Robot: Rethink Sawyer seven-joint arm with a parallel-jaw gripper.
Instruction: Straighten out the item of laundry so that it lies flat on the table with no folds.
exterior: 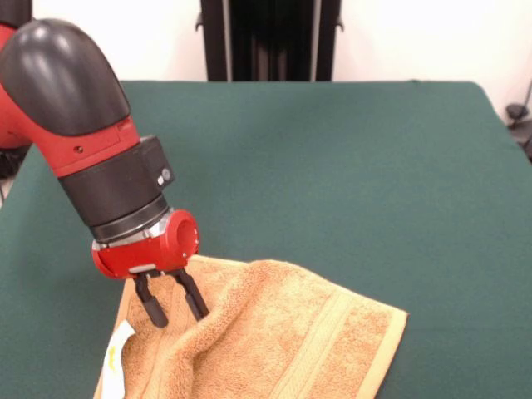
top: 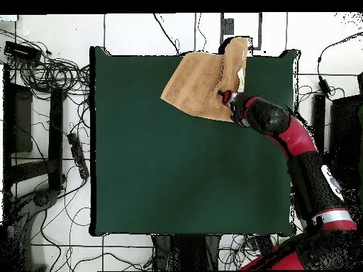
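Note:
The item of laundry, an orange-tan towel (exterior: 291, 332), lies at the table's near edge in the front view and runs off the bottom of the picture. Its woven border band crosses the right part, and a small white tag (exterior: 116, 349) shows at its left edge. It is rumpled, with a raised fold beside the fingers. My gripper (exterior: 176, 314) points down onto the towel's left part, open, with both black fingertips on the cloth. From overhead the towel (top: 195, 85) sits at the top edge of the green table (top: 177, 163), and the gripper (top: 227, 97) is at the towel's right side.
The red and black arm (top: 305, 163) reaches in along the table's right side in the overhead view. Cables and dark equipment (top: 49, 127) lie on the floor beyond the left edge. The towel sits right at the table's edge.

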